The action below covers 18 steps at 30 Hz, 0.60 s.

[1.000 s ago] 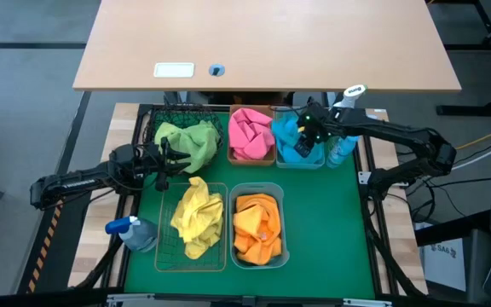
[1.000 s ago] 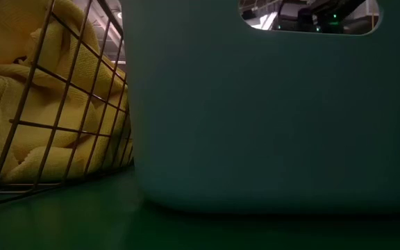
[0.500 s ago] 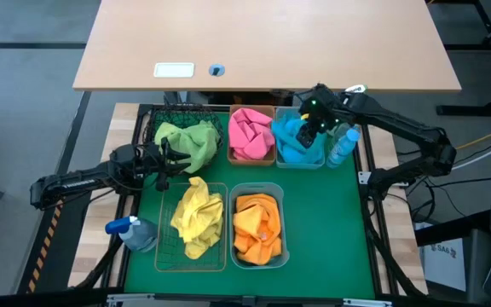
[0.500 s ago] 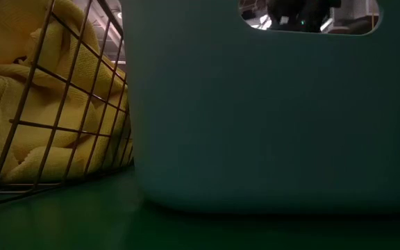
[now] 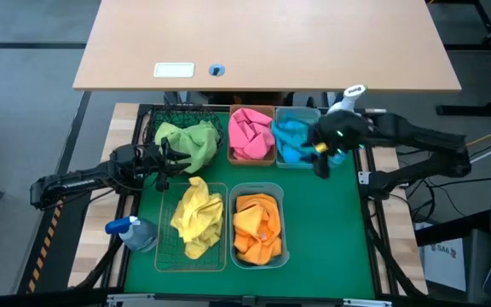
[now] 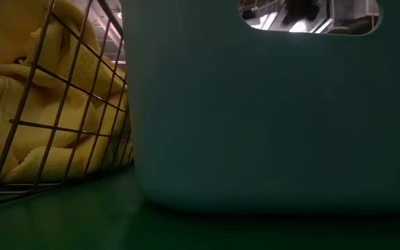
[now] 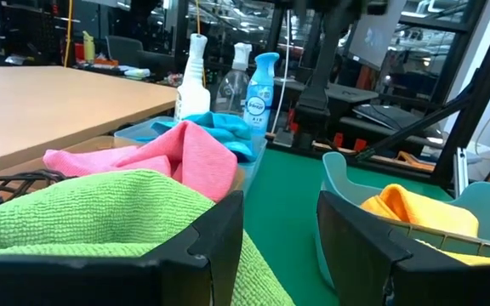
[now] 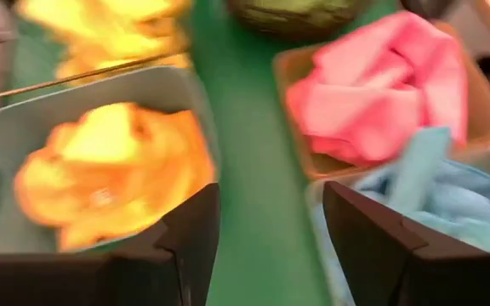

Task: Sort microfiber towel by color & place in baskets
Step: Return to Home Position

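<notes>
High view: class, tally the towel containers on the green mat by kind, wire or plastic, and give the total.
Wire: 2, the mesh basket and the rectangular basket
Plastic: 3, the amber bin, the clear bin and the blue bin
Total: 5

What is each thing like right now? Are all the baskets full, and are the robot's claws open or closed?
black mesh basket: holds green towel
amber bin: holds pink towel
pale blue bin: holds blue towel
wire basket: holds yellow towel
blue bin: holds orange towel
left gripper: open, empty
right gripper: open, empty
</notes>
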Each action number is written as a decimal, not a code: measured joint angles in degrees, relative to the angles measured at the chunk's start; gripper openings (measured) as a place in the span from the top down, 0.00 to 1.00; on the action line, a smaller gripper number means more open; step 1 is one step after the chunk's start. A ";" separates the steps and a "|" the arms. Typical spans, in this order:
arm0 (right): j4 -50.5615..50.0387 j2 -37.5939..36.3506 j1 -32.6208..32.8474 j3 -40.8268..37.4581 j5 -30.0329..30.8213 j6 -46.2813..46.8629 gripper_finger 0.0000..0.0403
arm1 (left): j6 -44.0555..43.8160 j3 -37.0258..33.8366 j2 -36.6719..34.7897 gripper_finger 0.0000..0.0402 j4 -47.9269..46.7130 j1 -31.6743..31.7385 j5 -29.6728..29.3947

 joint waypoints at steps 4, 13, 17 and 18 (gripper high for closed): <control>-1.59 -4.95 8.00 0.00 2.66 1.93 0.48 | 0.80 0.00 0.00 0.64 0.02 -0.01 0.00; -1.91 -16.35 21.77 -4.14 18.06 10.17 0.48 | 0.96 0.00 0.00 0.64 0.03 -0.01 0.00; -0.83 -20.17 26.27 -9.53 21.91 13.35 0.48 | 0.96 0.00 0.00 0.64 0.04 0.00 0.00; 0.29 -21.01 27.38 -11.34 22.21 13.63 0.48 | 0.96 0.00 0.00 0.64 0.04 0.01 0.00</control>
